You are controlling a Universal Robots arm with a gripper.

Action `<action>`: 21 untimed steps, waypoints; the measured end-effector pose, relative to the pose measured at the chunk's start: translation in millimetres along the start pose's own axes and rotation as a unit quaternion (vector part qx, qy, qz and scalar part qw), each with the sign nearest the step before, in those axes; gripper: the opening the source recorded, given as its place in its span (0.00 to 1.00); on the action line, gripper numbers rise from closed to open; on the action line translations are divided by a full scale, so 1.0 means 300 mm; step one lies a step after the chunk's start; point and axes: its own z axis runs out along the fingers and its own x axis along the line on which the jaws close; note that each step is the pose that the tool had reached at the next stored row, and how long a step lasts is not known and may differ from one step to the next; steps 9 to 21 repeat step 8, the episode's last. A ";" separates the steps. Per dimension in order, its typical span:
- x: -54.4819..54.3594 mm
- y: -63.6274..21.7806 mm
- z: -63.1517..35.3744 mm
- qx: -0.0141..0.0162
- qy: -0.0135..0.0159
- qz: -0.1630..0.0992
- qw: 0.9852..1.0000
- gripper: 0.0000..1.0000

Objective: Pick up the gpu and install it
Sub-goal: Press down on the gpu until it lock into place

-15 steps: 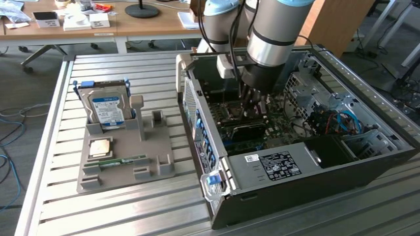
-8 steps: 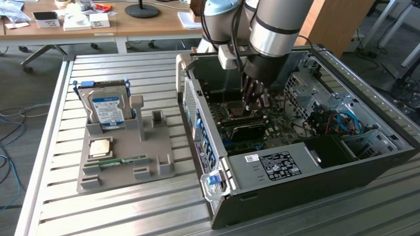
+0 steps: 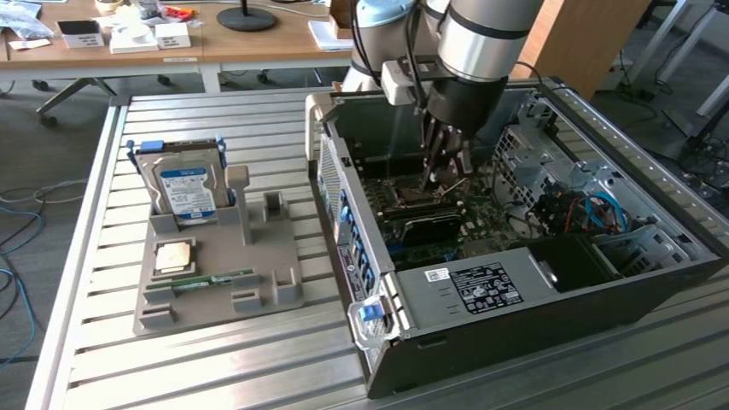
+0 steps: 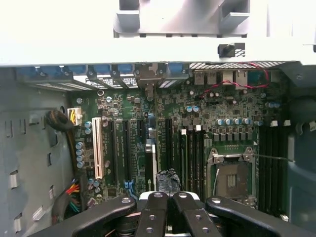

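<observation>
Exterior view high, oblique over computer case [image 3: 535, 282]; wrist view close above its motherboard [image 4: 197, 133].

Daylight fills the exterior view, even and soft, brightest on the metal table at the left. The slatted metal table [image 3: 228, 359] shines pale, with faint shadows beside the grey holder [image 3: 217, 265]. The inside of the computer case [image 3: 638, 299] lies darker, shaded by the arm. In the wrist view the case's outer frame [image 4: 158, 49] is washed out to near white by glare, while the motherboard [image 4: 197, 128] is dim yet readable. The black fingers [image 4: 153, 217] close to the lens look soft.
</observation>
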 end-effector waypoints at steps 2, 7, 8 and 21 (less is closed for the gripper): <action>0.000 0.000 -0.008 0.000 0.000 0.000 1.000 0.11; -0.001 0.000 -0.008 0.000 0.000 0.000 1.000 0.11; -0.001 0.000 -0.008 0.000 0.000 0.000 1.000 0.11; -0.001 0.000 -0.008 0.000 0.000 0.000 1.000 0.11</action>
